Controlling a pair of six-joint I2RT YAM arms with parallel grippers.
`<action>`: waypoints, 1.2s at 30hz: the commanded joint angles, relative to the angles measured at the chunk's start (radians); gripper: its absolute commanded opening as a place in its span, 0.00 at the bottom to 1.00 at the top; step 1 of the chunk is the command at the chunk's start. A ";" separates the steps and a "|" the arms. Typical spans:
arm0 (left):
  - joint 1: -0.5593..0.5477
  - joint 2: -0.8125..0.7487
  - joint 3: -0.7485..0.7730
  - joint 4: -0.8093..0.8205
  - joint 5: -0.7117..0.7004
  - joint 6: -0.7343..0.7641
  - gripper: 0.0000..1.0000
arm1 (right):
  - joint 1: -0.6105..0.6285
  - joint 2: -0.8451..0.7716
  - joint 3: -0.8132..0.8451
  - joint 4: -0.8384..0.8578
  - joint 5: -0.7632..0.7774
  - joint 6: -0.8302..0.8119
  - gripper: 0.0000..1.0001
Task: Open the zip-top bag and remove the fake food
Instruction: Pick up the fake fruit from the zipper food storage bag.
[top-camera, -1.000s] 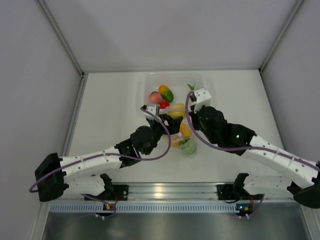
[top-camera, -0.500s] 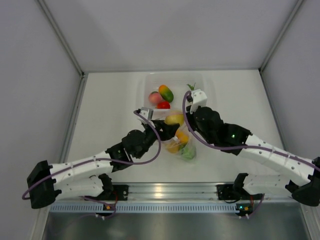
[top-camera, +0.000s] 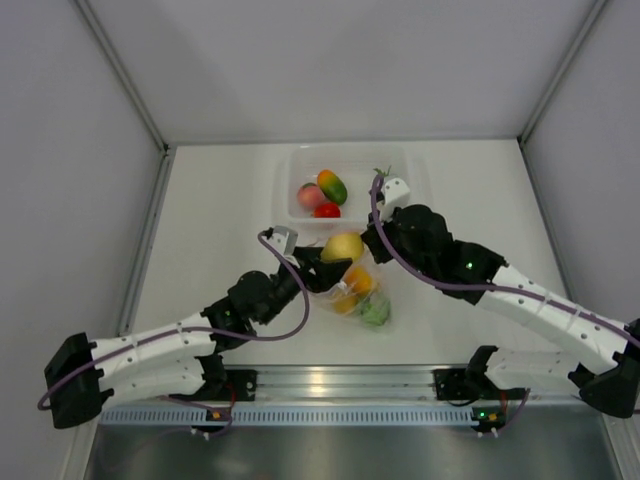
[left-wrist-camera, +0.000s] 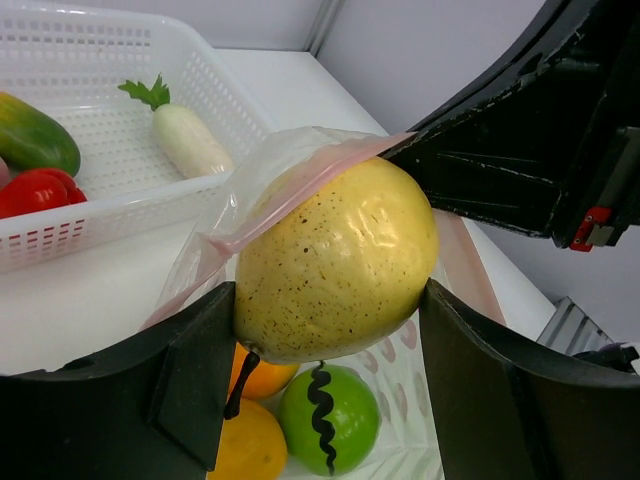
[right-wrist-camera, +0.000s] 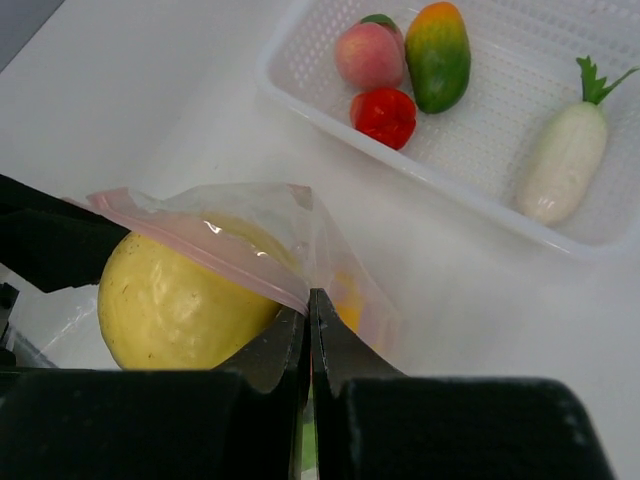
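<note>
Clamping the yellow fruit (left-wrist-camera: 340, 230) between the wide-spread fingers of the left gripper (left-wrist-camera: 328, 310), right at the mouth of the bag (right-wrist-camera: 250, 205), with the pink zip strip draped over the fruit's top. Pinching that strip in the right gripper (right-wrist-camera: 309, 320), jaws closed tight on the plastic. Lower inside the bag: orange fruit (left-wrist-camera: 262, 372) and green fruit (left-wrist-camera: 335, 415). Just behind, the near wall of the tub (left-wrist-camera: 120, 225); bare table (top-camera: 210, 230) to either side.

White table (top-camera: 220, 220) between pale grey panel walls (top-camera: 350, 60)
</note>
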 joint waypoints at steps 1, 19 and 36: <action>-0.024 -0.114 -0.042 0.254 0.205 0.026 0.00 | -0.141 0.012 -0.021 -0.015 0.172 -0.069 0.00; -0.024 0.004 -0.031 0.310 0.490 0.132 0.00 | -0.282 0.020 0.077 0.031 -0.060 -0.103 0.00; -0.024 -0.092 -0.045 0.302 0.539 0.235 0.00 | -0.286 0.247 0.205 -0.181 0.121 -0.034 0.00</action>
